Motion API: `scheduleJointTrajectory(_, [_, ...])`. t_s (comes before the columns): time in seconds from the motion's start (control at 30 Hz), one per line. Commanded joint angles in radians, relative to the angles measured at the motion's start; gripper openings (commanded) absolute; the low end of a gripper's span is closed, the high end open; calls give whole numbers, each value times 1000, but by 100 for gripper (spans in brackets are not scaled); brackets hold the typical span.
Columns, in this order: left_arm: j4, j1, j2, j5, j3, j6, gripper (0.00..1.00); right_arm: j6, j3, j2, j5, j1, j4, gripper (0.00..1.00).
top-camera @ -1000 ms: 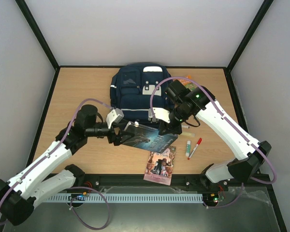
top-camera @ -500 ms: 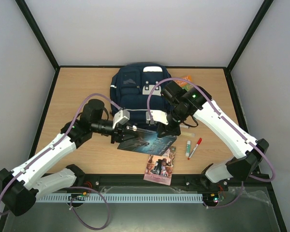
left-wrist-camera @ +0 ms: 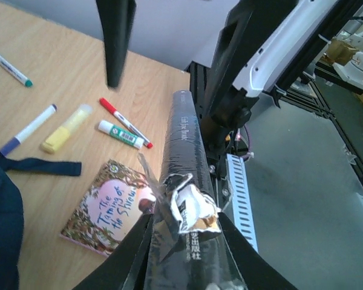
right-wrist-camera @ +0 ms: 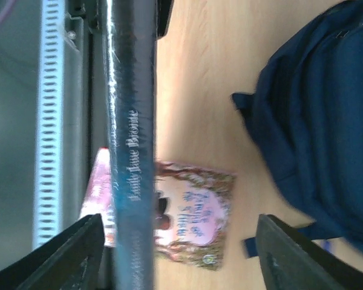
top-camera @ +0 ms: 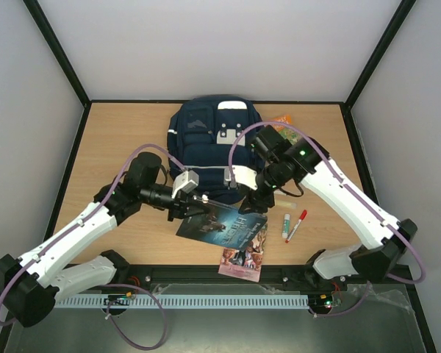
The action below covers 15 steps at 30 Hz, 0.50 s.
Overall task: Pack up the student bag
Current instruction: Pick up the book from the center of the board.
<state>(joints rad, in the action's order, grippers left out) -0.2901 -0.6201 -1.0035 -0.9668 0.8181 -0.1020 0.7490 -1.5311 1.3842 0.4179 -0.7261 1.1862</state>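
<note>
Dark book point(right-wrist-camera: 132, 151), spine: we read "Emily Jane Brontë".
Pink book point(left-wrist-camera: 112, 205), cover: we read "The Taming of the Shrew".
Glue stick point(left-wrist-camera: 118, 134), label: too small for us to read.

Navy blue student bag point(top-camera: 202, 134) with white stripes, dark blue book point(top-camera: 224, 224), pink brown-bordered paperback point(top-camera: 246, 257)

1. The table point(top-camera: 106, 143) left of the backpack point(top-camera: 206, 140) offers open passage.
2. The dark book point(top-camera: 222, 223), clamped in the left gripper point(top-camera: 197, 201), hangs across the near middle, partly over the pink book point(top-camera: 244, 256).
3. The right gripper point(top-camera: 250, 198), jaws apart, crowds the gap between dark book and backpack.
4. A glue stick point(top-camera: 287, 225) and red marker point(top-camera: 298, 224) clutter the near right.
</note>
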Motion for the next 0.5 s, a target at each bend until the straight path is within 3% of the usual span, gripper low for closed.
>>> scheduleJointTrajectory(0.0, [7, -1, 13, -42, 67, 7, 2, -75, 31, -116, 0, 72, -172, 77])
scheduleJointTrajectory(0.13, [74, 56, 15, 98, 83, 109, 2, -185, -31, -110, 89, 207, -220, 82])
scheduleJointTrajectory(0.23, [182, 154, 25, 215, 86, 249, 2, -347, 16, -132, 115, 299, -348, 82])
scheduleJointTrajectory(0.37, [350, 222, 39, 394, 65, 407, 2, -560, 94, -180, -180, 367, -594, 82])
scheduleJointTrajectory(0.47, [397, 231, -3, 548, 109, 481, 2, -651, 82, -174, -193, 424, -640, 81])
